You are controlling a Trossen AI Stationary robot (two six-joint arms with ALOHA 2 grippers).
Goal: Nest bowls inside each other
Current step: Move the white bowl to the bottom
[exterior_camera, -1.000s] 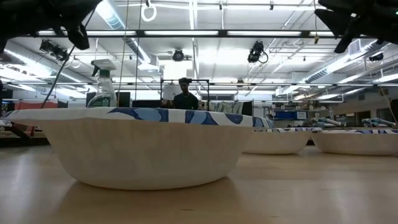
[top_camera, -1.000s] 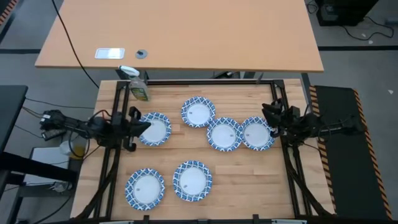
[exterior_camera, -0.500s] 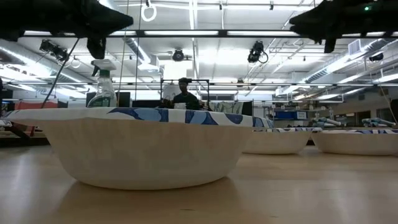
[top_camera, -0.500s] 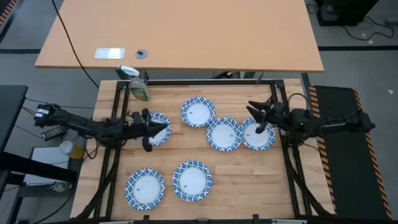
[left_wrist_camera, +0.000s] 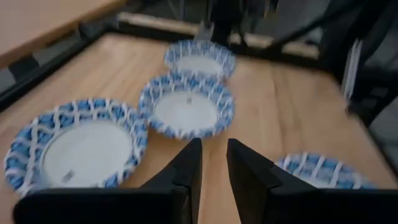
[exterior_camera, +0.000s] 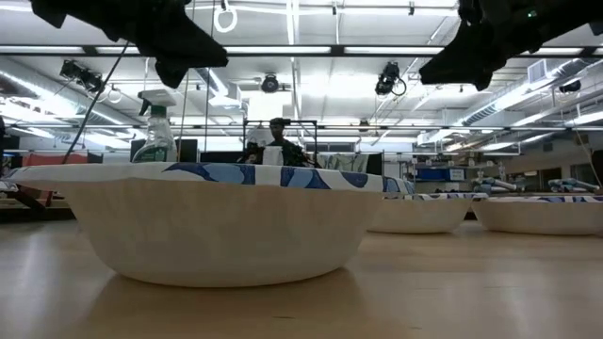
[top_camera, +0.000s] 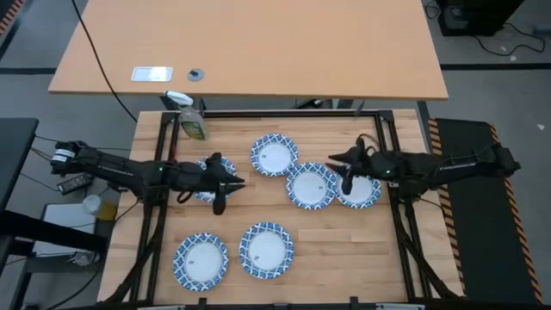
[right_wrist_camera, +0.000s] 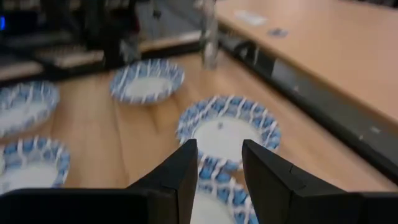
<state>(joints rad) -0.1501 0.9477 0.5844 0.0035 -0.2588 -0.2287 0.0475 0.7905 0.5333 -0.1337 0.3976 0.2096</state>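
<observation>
Six blue-rimmed white bowls stand on their bases on the wooden table. One point(top_camera: 275, 155) is at the far middle, two point(top_camera: 311, 185) point(top_camera: 362, 191) stand rim to rim at the right, and two point(top_camera: 201, 261) point(top_camera: 266, 250) are near the front. My left gripper point(top_camera: 231, 184) hovers open above the left bowl point(top_camera: 205, 165) and partly hides it. My right gripper point(top_camera: 337, 165) hovers open over the gap between the two right bowls. Both point(left_wrist_camera: 214, 169) point(right_wrist_camera: 219, 167) point across the table, slightly downward, with nothing between their fingers.
A green-and-white spray bottle point(top_camera: 191, 120) stands at the table's far left corner. A black frame rail point(top_camera: 284, 114) runs along the table's edges. A bare strip of wood lies between the front bowls and the middle row. In the low view a person point(exterior_camera: 276, 146) shows far behind.
Both grippers have swung from the table's sides toward its middle and sunk a little. The left has gone rightward across the left bowl, the right leftward over the rightmost bowl. Both have tipped up from pointing steeply down to nearly level. No bowl has moved.
</observation>
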